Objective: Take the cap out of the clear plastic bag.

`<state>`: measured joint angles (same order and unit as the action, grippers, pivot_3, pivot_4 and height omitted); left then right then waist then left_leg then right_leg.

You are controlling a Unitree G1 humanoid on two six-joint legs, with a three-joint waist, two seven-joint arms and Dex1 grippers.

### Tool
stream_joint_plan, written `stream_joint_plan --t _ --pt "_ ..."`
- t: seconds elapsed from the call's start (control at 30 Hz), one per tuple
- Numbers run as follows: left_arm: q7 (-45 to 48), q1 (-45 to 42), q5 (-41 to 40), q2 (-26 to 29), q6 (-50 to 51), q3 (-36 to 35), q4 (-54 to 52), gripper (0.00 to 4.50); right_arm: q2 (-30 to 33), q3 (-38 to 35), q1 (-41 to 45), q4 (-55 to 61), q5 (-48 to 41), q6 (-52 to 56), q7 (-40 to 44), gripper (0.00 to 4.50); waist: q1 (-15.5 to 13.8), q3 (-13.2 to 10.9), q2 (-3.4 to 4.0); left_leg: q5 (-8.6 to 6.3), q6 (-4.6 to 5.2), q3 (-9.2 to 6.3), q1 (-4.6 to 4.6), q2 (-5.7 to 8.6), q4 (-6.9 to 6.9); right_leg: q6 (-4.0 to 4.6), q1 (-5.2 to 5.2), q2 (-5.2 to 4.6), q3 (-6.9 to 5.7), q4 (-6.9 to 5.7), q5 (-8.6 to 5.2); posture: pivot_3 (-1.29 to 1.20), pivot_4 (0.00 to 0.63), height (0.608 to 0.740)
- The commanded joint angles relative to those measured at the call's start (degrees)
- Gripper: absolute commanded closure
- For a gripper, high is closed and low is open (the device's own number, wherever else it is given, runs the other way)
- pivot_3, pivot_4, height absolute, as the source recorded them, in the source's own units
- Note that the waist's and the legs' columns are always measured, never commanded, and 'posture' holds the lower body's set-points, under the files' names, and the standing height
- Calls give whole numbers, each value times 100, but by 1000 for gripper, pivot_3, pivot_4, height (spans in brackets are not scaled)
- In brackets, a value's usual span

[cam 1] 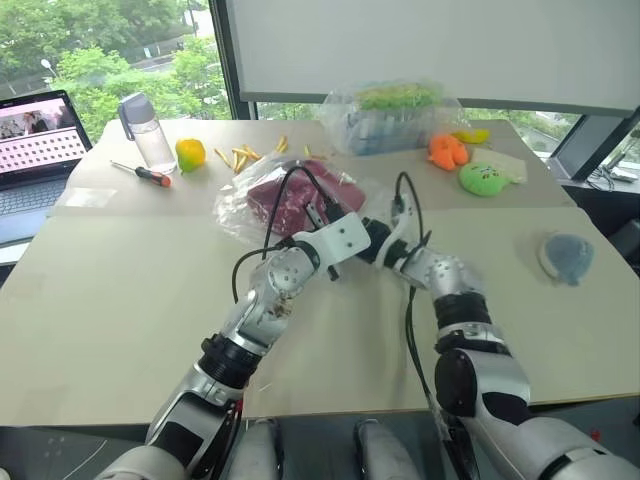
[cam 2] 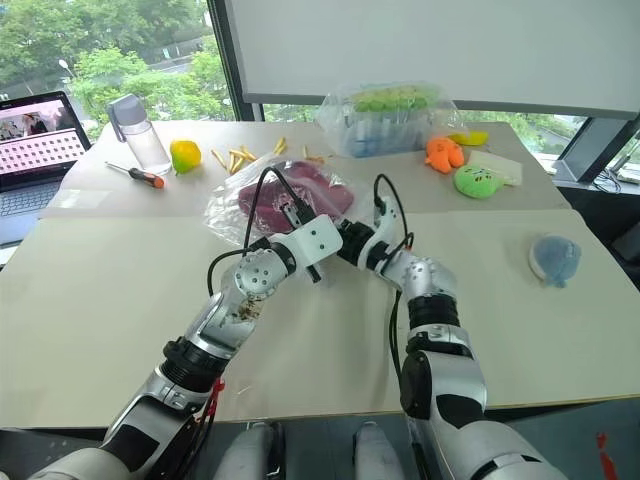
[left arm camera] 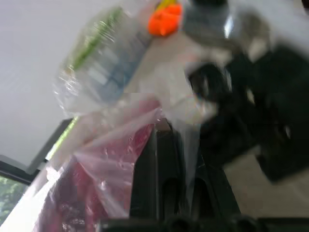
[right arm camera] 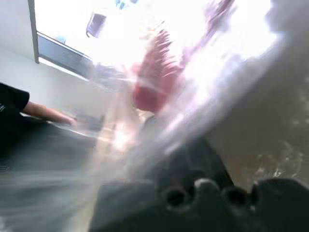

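Observation:
The maroon cap [cam 1: 288, 198] lies inside the crinkly clear plastic bag [cam 1: 240, 205] in the middle of the table [cam 1: 120, 290]. Both arms meet at the bag's near right edge. My left gripper [cam 1: 320, 214] is shut on the bag's film, which drapes over its fingers [left arm camera: 145, 159] in the left wrist view, with the cap [left arm camera: 72, 193] just behind. My right gripper [cam 1: 352, 232] sits close beside it, shut, with plastic film stretched over its fingers [right arm camera: 193, 154] and the cap [right arm camera: 154, 82] beyond them. That view is blurred.
Along the table's far side stand a laptop [cam 1: 35, 150], a water bottle [cam 1: 148, 130], a screwdriver [cam 1: 142, 174], a yellow toy fruit [cam 1: 190, 153], a bulgy green-and-blue bag [cam 1: 390, 115] and two plush toys [cam 1: 483, 178]. A grey-blue pad [cam 1: 567, 257] lies right. A person's arm [right arm camera: 43, 113] shows beyond.

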<state>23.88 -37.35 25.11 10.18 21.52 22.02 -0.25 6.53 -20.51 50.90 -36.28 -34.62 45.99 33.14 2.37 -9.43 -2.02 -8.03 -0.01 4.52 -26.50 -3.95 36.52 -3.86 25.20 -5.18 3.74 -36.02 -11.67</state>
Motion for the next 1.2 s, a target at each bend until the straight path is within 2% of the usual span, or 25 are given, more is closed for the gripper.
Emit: stream_joint_plan --t 0.03,0.1,0.4,0.5,0.57,0.7,0.8,1.0,1.2 --pt "-24 -100 -7 -29 -107 25 -20 4500 253 169 -465 1949 -323 1110 -589 4490 -14 0 0 0 0 0 -1 0 -1 0 0 0 0 1 0 0 150 739" --pt "-29 -120 -20 -33 -150 32 45 4500 427 240 -716 2582 -295 1656 -991 4490 -16 0 0 0 0 0 -2 1 -3 0 0 -2 0 2 -3 0 150 739" --pt "-61 -182 -71 -102 -362 80 299 4500 922 -985 -1221 4297 -2278 3875 -1174 4490 -24 0 0 5 8 -3 0 3 -4 5 -2 -2 0 5 -2 0 150 739" --pt "-76 -202 -67 -125 -406 84 357 4500 1039 -1025 -1444 4683 -2579 4144 -1124 4490 -24 0 0 23 37 -6 0 2 -8 6 -2 -2 0 7 -4 0 150 739" --pt "-81 -209 -58 -135 -427 91 379 4500 1330 -776 -1800 5122 -2672 4236 -920 4490 -12 0 0 23 37 -7 0 2 -11 6 -2 0 0 10 -5 0 150 739" --pt "-81 -197 -44 -124 -440 92 388 4500 1942 -628 -2454 5737 -2919 4071 -402 4490 -18 0 0 23 38 -11 0 6 -14 4 -3 -2 0 14 -8 0 150 739" --pt "-77 -184 -39 -97 -445 85 391 4500 2424 -520 -2997 6121 -2442 3018 158 4490 -39 0 -1 23 38 -12 0 10 -13 2 -8 -6 0 19 -15 0 150 739" --pt "-84 -253 -37 -59 -510 86 519 4500 3541 -450 -3561 6333 -2309 2217 1218 4490 -38 -1 -1 22 36 -15 3 13 -8 -1 -11 -5 2 22 -43 0 150 739" --pt "-61 -357 -37 -35 -558 97 653 4500 3954 -1179 -3480 6352 -3015 1674 1913 4490 -67 -2 -3 19 31 -26 10 16 -7 -1 -16 0 2 26 -44 0 150 739"
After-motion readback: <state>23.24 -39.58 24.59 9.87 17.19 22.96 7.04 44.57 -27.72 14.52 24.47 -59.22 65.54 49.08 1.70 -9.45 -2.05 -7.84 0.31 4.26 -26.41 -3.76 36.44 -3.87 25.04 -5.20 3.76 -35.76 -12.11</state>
